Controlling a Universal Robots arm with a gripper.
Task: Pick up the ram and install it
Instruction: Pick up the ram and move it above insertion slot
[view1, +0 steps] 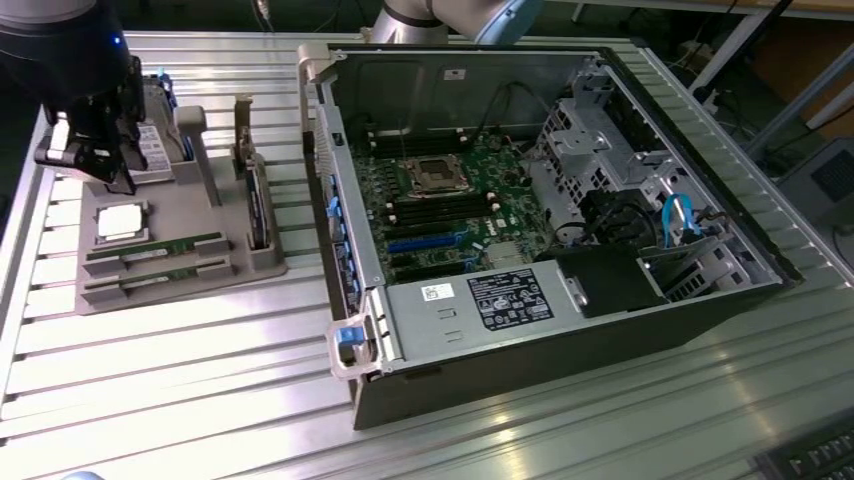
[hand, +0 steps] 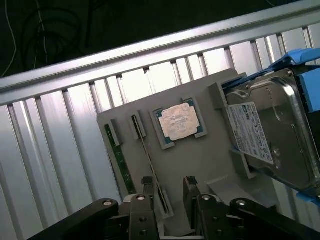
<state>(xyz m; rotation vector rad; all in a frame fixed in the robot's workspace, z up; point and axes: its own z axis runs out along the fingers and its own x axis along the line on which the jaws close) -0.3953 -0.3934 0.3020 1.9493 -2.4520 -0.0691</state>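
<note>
The ram (hand: 149, 167) is a thin green stick lying edge-up in a slot of the grey fixture tray (hand: 210, 160), beside the CPU (hand: 177, 121). In the exterior view the ram (view1: 158, 247) lies just in front of the CPU (view1: 118, 222), with an identical second stick (view1: 154, 281) in the slot beside it. My gripper (hand: 169, 195) hovers above the tray, open with nothing between its fingers, and the ram runs toward the gap between them. In the exterior view my gripper (view1: 100, 168) hangs over the tray's far end at the exterior view's left.
A hard drive (hand: 270, 135) in a blue carrier stands in the tray beside the CPU. The open computer case (view1: 534, 330) lies to the exterior view's right, its motherboard (view1: 461, 205) and black memory slots (view1: 424, 212) exposed. A ribbed metal table (view1: 174, 390) carries everything.
</note>
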